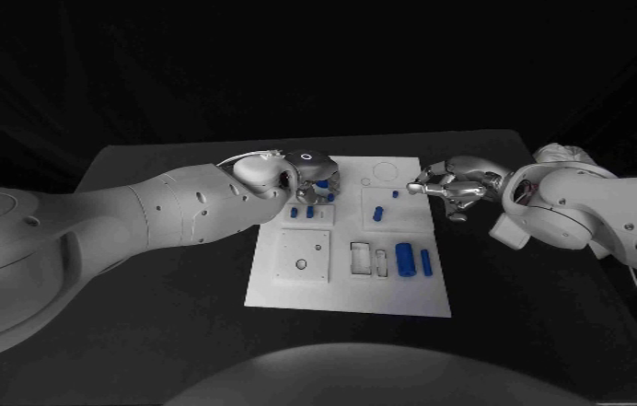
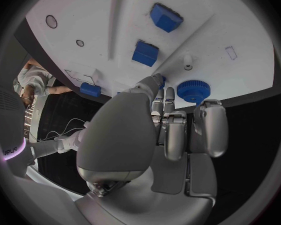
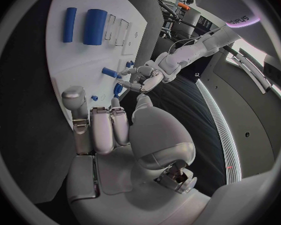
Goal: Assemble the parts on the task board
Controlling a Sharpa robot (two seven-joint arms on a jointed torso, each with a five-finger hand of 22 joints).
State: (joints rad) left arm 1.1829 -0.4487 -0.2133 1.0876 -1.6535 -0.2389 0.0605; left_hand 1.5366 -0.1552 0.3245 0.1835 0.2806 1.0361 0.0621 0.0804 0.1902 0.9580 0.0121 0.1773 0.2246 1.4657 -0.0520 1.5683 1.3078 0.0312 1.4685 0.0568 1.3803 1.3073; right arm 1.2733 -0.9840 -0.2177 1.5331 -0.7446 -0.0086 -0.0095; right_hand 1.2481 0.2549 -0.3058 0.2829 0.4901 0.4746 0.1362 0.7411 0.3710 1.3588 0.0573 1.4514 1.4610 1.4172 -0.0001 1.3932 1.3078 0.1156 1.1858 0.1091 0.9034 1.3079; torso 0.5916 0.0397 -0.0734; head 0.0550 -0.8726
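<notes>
Gear (image 2: 193,90) just beyond left hand (image 2: 159,135) fingers (image 2: 210,122) — untouched

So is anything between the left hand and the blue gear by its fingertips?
Nothing visible. In the left wrist view the left hand has its fingertips right beside the blue gear on the task board, with no part between.

Task board (image 1: 348,282): smooth matt white plastic, as seen mid-frame. Blue parts (image 1: 405,260): matt plastic; round gear (image 2: 193,90) ridged at rim. Hands (image 2: 178,135) (image 3: 109,130): brushed silver metal, slight sheen. Table (image 1: 159,332): matt black.
</notes>
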